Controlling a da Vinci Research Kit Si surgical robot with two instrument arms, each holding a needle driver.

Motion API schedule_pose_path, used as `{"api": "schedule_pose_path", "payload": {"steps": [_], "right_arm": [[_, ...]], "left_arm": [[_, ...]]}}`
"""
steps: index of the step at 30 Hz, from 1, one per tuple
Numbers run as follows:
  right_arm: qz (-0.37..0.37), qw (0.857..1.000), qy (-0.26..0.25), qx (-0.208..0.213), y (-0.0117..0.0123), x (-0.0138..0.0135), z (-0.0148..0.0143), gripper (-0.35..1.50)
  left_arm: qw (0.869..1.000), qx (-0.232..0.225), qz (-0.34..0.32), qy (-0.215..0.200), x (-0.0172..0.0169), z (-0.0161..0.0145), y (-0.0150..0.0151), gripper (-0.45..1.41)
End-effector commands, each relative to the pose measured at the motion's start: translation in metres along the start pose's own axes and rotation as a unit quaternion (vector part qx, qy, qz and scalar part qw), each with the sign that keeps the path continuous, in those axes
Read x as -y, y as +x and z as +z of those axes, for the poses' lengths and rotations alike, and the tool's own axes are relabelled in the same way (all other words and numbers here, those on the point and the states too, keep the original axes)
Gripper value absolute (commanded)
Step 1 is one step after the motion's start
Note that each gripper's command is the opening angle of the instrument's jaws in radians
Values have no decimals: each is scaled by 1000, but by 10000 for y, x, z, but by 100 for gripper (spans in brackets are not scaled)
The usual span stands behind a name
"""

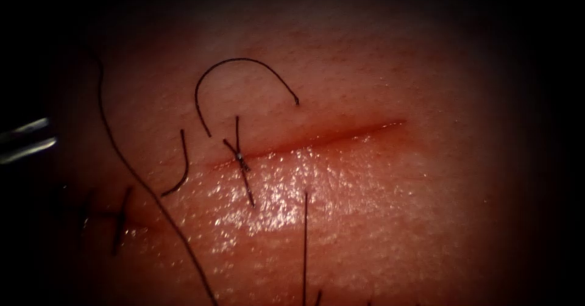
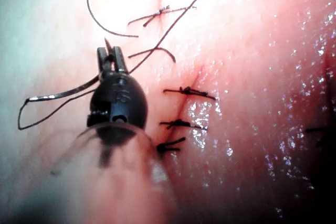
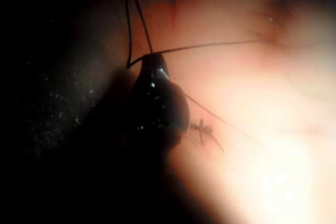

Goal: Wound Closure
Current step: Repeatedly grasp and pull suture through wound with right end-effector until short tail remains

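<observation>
Left wrist view: needle (image 2: 63, 95) beside left tool (image 2: 112, 59) fingers (image 2: 119, 60).

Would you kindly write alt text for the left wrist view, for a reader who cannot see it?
The left arm's tool grips the curved needle near its tip, off the tissue, with thread running away across it. Beside the tool, knotted stitches cross the cut.

One mark only: small raised digits, approx. "12", on the black wrist body of the left tool (image 2: 112, 61), seen in left wrist view. 2nd digit unsure. No other text, label, brand or sign legible on tissue (image 1: 378, 220), thread or elsewhere.
</observation>
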Motion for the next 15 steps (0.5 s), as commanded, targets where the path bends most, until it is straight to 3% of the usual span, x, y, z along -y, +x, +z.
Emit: {"api": "schedule_pose_path", "payload": {"steps": [1, 3, 6, 9, 15], "right_arm": [[-33, 999, 5, -3, -2, -17, 3, 141], [-39, 999, 1, -7, -4, -22, -1, 147], [-65, 997, -31, -8, -18, -53, -38, 148], [-72, 996, -52, -12, -27, -74, -57, 148], [-64, 994, -90, -18, -44, -112, -72, 148]], "left_arm": [[1000, 0, 1, -1, 1, 7, -2, -45], [1000, 0, 1, -1, 1, 7, -2, -45], [1000, 0, 2, -3, 2, 5, -3, -45], [1000, 0, 2, -3, 2, 5, -3, -45], [1000, 0, 2, -3, 2, 5, -3, -45]]}}
